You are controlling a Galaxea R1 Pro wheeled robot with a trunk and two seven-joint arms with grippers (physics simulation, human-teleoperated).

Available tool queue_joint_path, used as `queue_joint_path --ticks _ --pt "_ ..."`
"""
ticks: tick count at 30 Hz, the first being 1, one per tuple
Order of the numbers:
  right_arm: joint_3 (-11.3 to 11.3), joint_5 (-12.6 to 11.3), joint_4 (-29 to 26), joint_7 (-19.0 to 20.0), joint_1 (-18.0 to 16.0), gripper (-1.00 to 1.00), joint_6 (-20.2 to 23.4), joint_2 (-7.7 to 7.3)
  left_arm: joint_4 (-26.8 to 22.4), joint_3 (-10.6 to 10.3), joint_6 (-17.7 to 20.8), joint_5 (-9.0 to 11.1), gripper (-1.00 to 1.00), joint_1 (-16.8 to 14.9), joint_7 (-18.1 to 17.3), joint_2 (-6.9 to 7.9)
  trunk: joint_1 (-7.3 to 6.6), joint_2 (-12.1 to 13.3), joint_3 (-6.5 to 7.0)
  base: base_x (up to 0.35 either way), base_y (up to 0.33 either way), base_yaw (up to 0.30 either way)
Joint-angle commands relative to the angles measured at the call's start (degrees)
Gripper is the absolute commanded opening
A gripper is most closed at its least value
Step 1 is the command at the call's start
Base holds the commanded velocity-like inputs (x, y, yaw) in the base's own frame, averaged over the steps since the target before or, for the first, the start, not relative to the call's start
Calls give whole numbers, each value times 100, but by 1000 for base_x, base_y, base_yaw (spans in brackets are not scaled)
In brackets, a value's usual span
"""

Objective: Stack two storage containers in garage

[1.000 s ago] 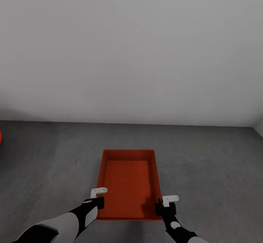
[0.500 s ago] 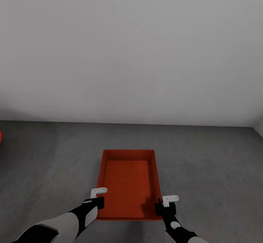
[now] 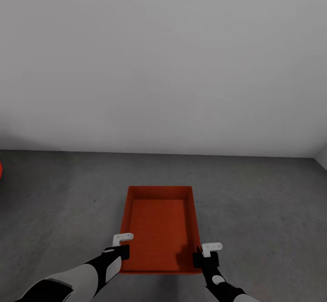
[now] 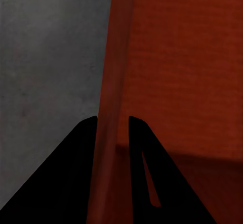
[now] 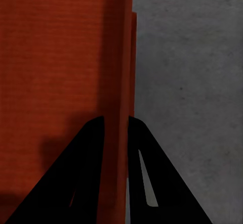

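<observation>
One storage container [image 3: 160,229] sits low over the garage floor [image 3: 254,211], near the pale wall [image 3: 163,65]. The left gripper [image 3: 121,243] pinches its left wall and the right gripper [image 3: 206,253] its right wall. This looks like the set-down step; next, both grippers would need to release together before fetching the second container.

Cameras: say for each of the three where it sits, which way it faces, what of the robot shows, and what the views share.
Head view: on the robot's head, facing forward and down at the storage container held above the concrete floor before a pale wall; both forearms, left claw and right claw show.
Left wrist view: along the left claw, astride the container's wall.
Right wrist view: along the right claw, astride the opposite wall.
Shared: all three show the container and floor.
</observation>
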Motion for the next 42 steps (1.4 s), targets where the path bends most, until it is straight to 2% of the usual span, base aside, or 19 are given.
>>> queue_joint_path --ticks 1,29,38,42 --pt "3 -37 7 -69 -2 -100 -17 0 -3 334 -4 34 -100 -6 46 -2 0 -3 -4 0 -30 0" --pt "3 -36 7 -69 -2 -100 -17 0 -3 331 -1 38 -100 -6 46 -2 0 -3 -4 0 -14 0" --pt "3 -37 7 -69 -2 -100 -17 0 -2 333 0 43 -100 -6 47 -2 197 -364 -166 0 0 0" --pt "3 -37 7 -69 -2 -100 -17 0 -3 336 -3 40 -100 -6 47 -2 197 -364 -166 0 0 0"
